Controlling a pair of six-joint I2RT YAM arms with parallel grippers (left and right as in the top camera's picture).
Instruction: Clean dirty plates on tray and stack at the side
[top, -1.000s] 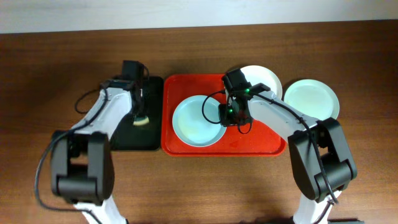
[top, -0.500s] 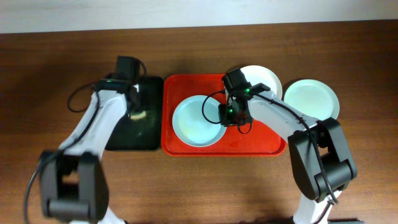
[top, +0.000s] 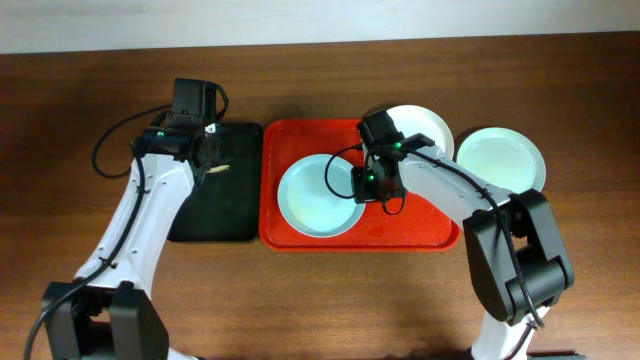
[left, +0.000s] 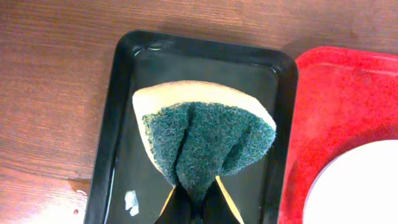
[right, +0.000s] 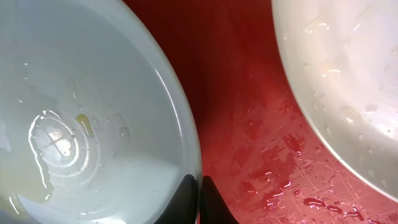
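A pale blue plate (top: 318, 195) lies on the red tray (top: 420, 225); my right gripper (top: 362, 186) is shut on its right rim. In the right wrist view the plate (right: 81, 112) has a small yellow smear and the jaws (right: 199, 186) pinch its rim. A white plate (top: 425, 128) rests at the tray's back right corner and also shows in the right wrist view (right: 348, 81). Another pale blue plate (top: 502, 158) sits on the table right of the tray. My left gripper (top: 212, 168) is shut on a green and yellow sponge (left: 202, 134), held above the black tray (left: 121, 124).
The black tray (top: 215, 215) sits left of the red tray on the brown table. Water drops lie on the red tray (right: 280, 168). A small white scrap (left: 132, 200) lies in the black tray.
My left arm has lifted the sponge off the black tray and drawn back toward the tray's far edge. The right arm and the plates have not moved.
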